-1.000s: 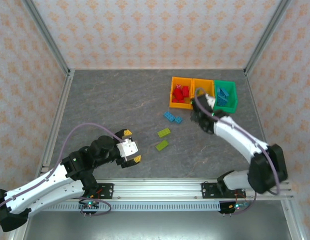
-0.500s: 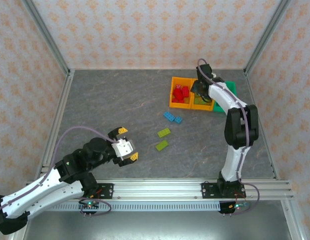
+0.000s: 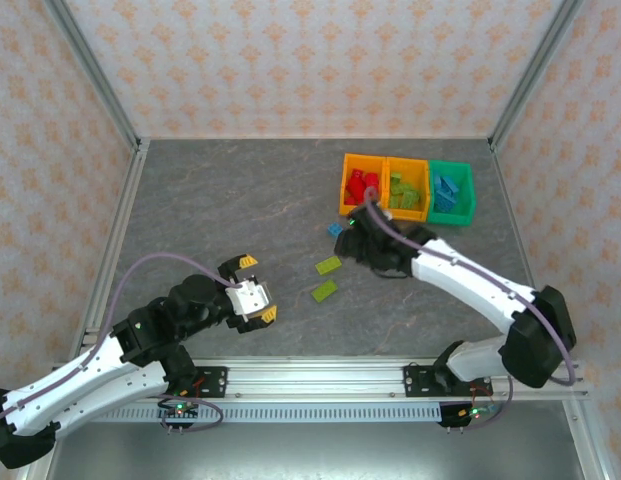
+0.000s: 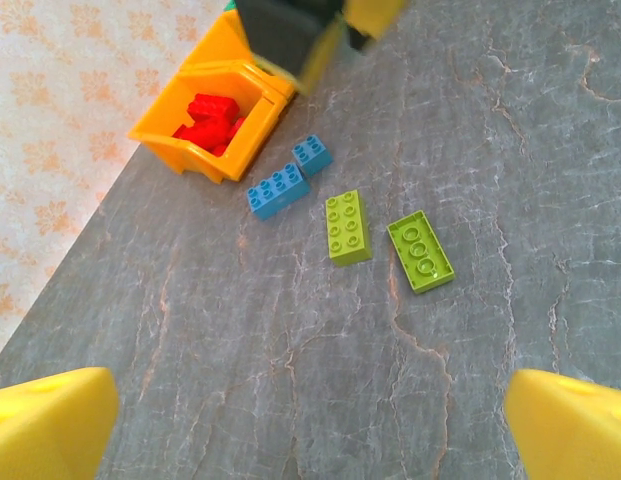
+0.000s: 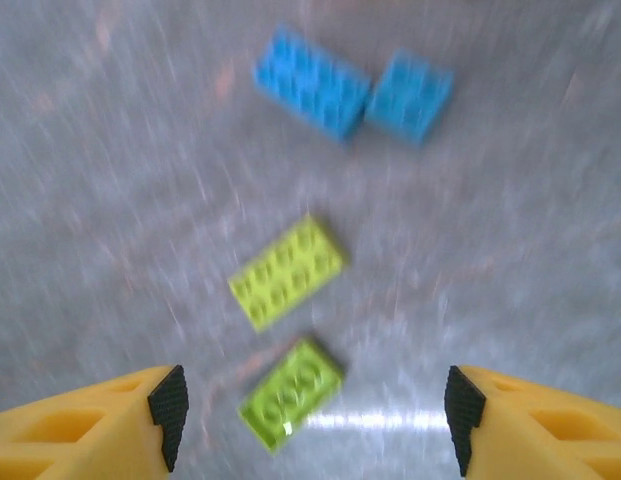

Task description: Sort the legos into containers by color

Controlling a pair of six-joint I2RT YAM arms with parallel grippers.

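Grey stone-look table (image 3: 240, 200), three joined bins (image 3: 358, 211), four loose legos (image 3: 328, 265)

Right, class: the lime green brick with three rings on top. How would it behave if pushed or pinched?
The lime green brick looks like rigid moulded plastic, so it probably won't flex when pinched. Lying flat on the table, it would likely slide rather than tip or roll.

Worktop (image 3: 240, 200) was grey with pale veining, walls (image 3: 290, 70) cream with orange floral print, red bricks (image 3: 363, 187) in one orange bin (image 3: 344, 190), lime bricks (image 3: 405, 190) in the other orange bin (image 3: 408, 161), blue bricks (image 3: 448, 190) in the green bin (image 3: 470, 195), loose blue pair (image 4: 277, 189) and loose lime pair (image 4: 348, 227), left pincer (image 4: 310, 425) and right pincer (image 5: 312, 415) yellow-tipped.
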